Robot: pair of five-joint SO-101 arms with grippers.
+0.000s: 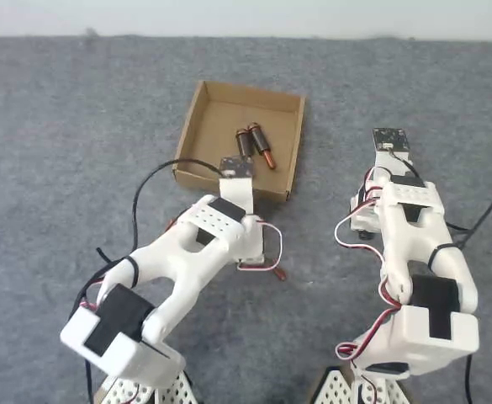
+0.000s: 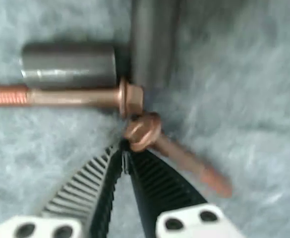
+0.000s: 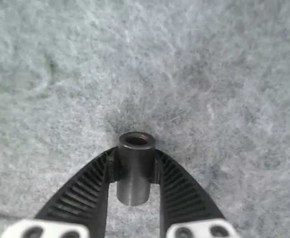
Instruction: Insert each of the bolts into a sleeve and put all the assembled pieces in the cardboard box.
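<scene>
Right wrist view: right hand [image 3: 135, 161] pinches an upright sleeve [image 3: 134, 184], arm stretched beside the cardboard box [image 1: 297, 147] (left hand [image 2: 125, 148] pressed together against a bolt [image 2: 184, 161]).

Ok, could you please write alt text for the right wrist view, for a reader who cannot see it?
The right end effector grips a short dark metal sleeve between its two ribbed black fingers, with the sleeve's open bore turned toward the camera. Behind them is a grey felt-like table covering.
</scene>
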